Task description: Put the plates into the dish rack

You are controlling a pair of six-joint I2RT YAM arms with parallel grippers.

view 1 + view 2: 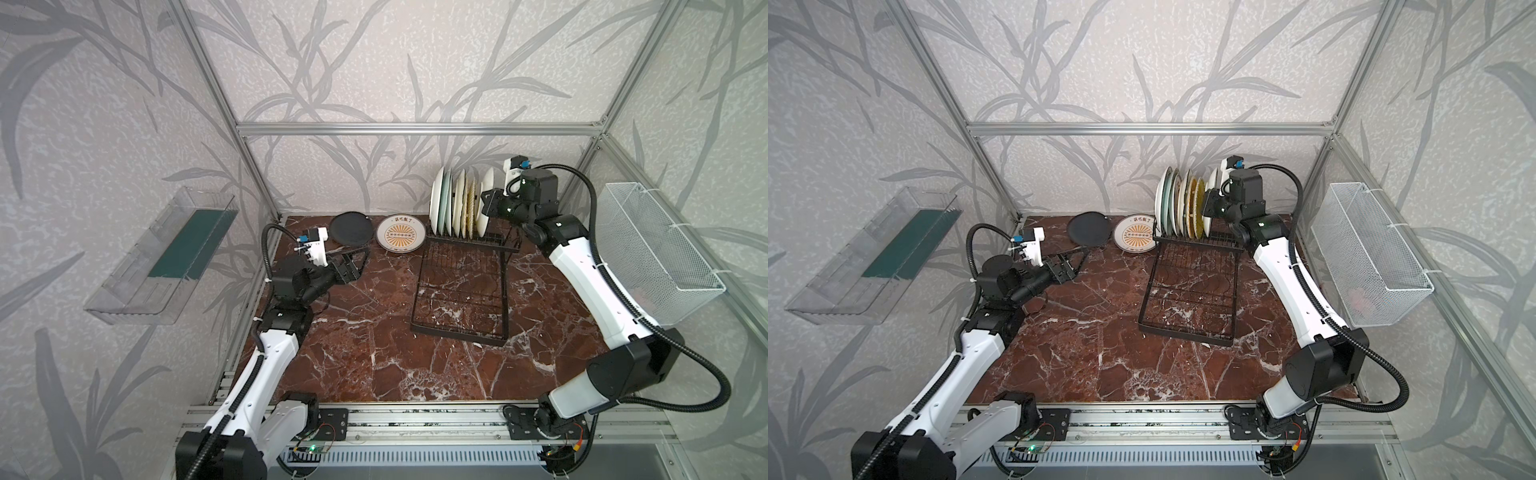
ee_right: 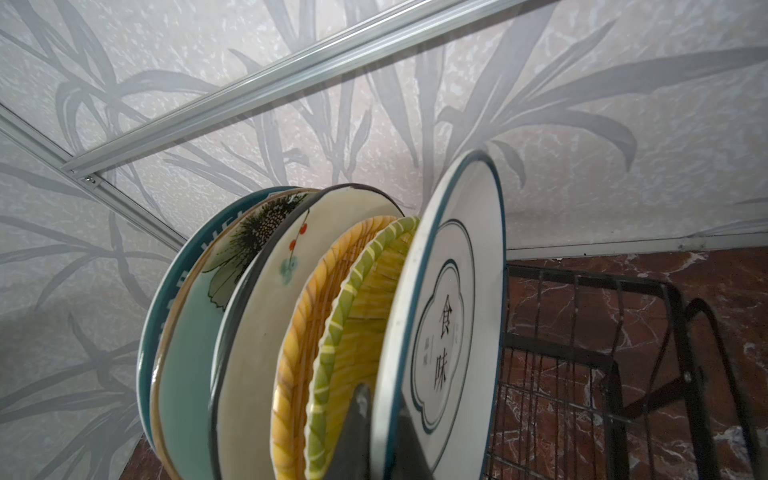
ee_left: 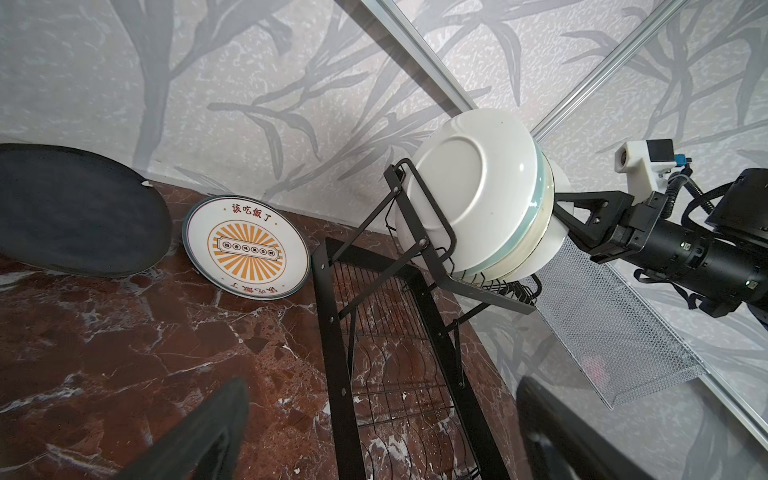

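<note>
My right gripper (image 2: 384, 444) is pressed onto the rim of the white dark-rimmed plate (image 2: 451, 316), with one finger (image 2: 353, 432) on each face. That plate stands on edge at the right end of the row of plates (image 1: 457, 203), in the raised slotted section at the far end of the dish rack (image 1: 459, 291). Next to it, across a small gap, stand the yellow-green woven plate (image 2: 361, 299), the orange woven plate (image 2: 303, 324) and a cream plate (image 2: 257, 340) with red berries, then greener ones behind.

My left gripper (image 1: 360, 261) hangs well above the marble table (image 1: 374, 353), its jaws spread wide and apart from every plate. Just beyond it the black plate (image 1: 350, 227) and the sunburst plate (image 1: 401, 239) lie side by side on the table by the back wall. The sunburst one is just beside the rack's left corner.
</note>
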